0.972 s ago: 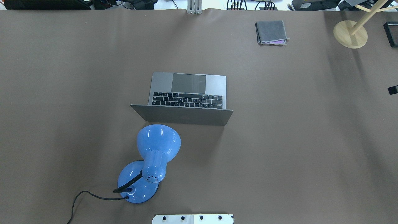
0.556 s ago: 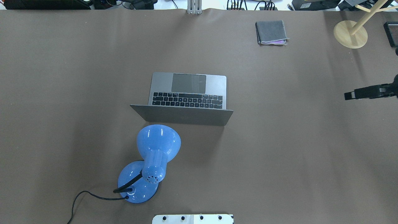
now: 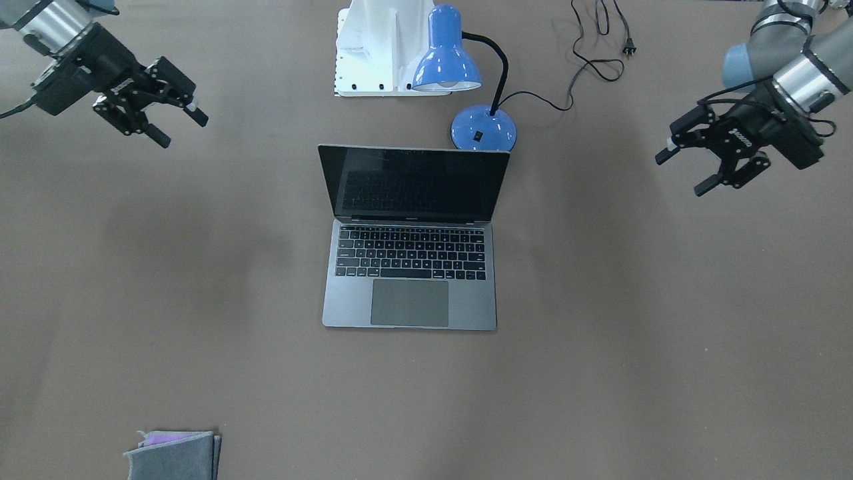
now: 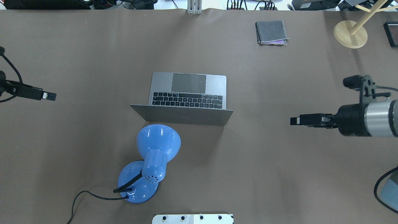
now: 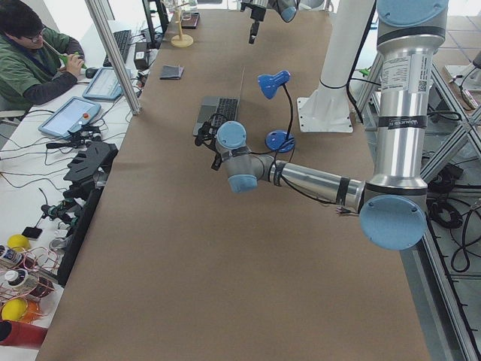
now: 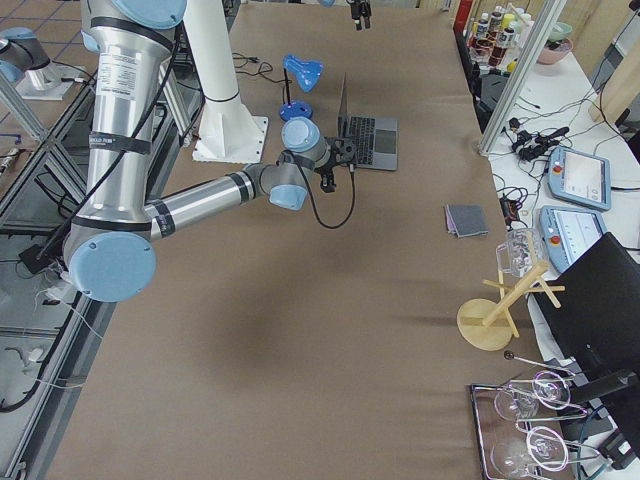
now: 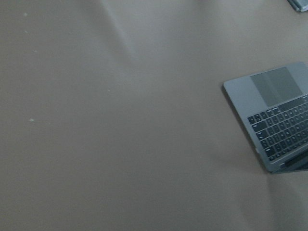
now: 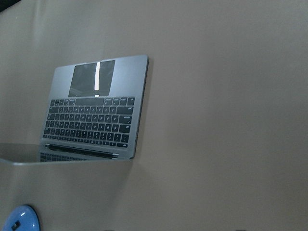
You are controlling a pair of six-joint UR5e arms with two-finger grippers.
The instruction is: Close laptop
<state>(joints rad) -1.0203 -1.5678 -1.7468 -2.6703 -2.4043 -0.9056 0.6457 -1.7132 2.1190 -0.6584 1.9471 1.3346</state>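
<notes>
The space-grey laptop (image 4: pixel 188 90) stands open in the middle of the table, its dark screen (image 3: pixel 413 181) upright and its lid back facing me. My left gripper (image 3: pixel 680 175) is open and empty, hovering far out to the laptop's left; it shows at the left edge of the overhead view (image 4: pixel 49 95). My right gripper (image 3: pixel 183 131) is open and empty, far out to the laptop's right, and shows in the overhead view (image 4: pixel 294 120). Neither touches the laptop. The left wrist view (image 7: pixel 274 110) and the right wrist view (image 8: pixel 96 110) both show the keyboard half.
A blue desk lamp (image 4: pixel 155 149) stands just behind the laptop's lid, its black cord (image 4: pixel 84 196) trailing toward me. A folded grey cloth (image 4: pixel 271 32) lies at the far right. A wooden stand (image 4: pixel 350 33) is in the far right corner. My white base plate (image 4: pixel 192 219) is at the near edge.
My right gripper has come in from the right edge toward the laptop. My left gripper has entered at the left edge. The laptop has not moved.
</notes>
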